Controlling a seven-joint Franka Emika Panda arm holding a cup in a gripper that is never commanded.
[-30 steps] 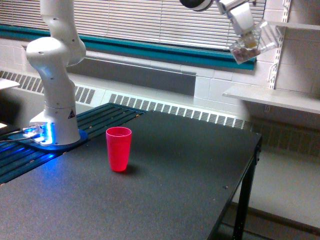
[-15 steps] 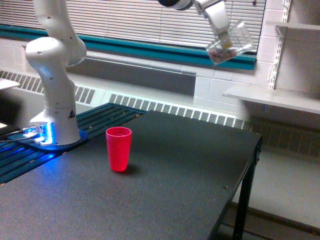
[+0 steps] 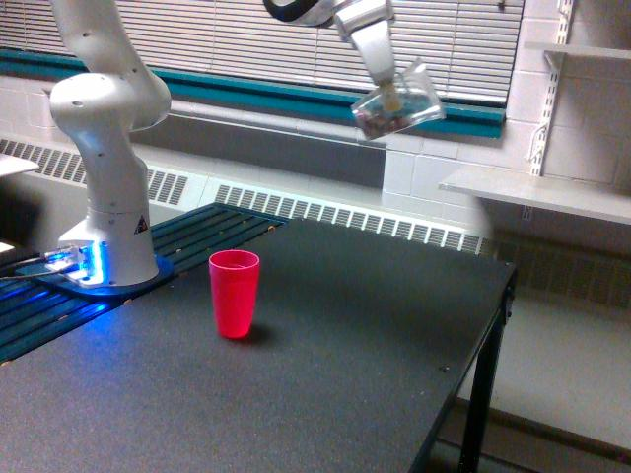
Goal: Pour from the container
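The end effector (image 3: 380, 74) hung high over the far side of the desk (image 3: 325, 335), near the top of the exterior view, its fingers closed on the clear cup (image 3: 399, 101). The cup was tilted steeply, its base lower and toward the exterior view's left, its open mouth angled up toward the right, and a small heap of brownish-red bits (image 3: 378, 122) sat in the low end. It was well above the dark desk surface, touching nothing but the fingers.

The red cup (image 3: 235, 293) stood upright on the desk, well below the clear cup and off to the exterior view's left of it, apart from everything else. Nothing lay on the desk between the two cups, and the air between them was open.

The arm's white base (image 3: 108, 197) rose at the exterior view's left, on a mount glowing blue (image 3: 84, 266) beside a dark slatted panel (image 3: 187, 241). Behind the desk ran a white vent grille (image 3: 345, 217), a teal window ledge (image 3: 246, 94) and closed blinds (image 3: 227, 34). White shelves (image 3: 537, 192) on wall brackets stood at the exterior view's right, past the desk's edge, clear of the tilted cup.
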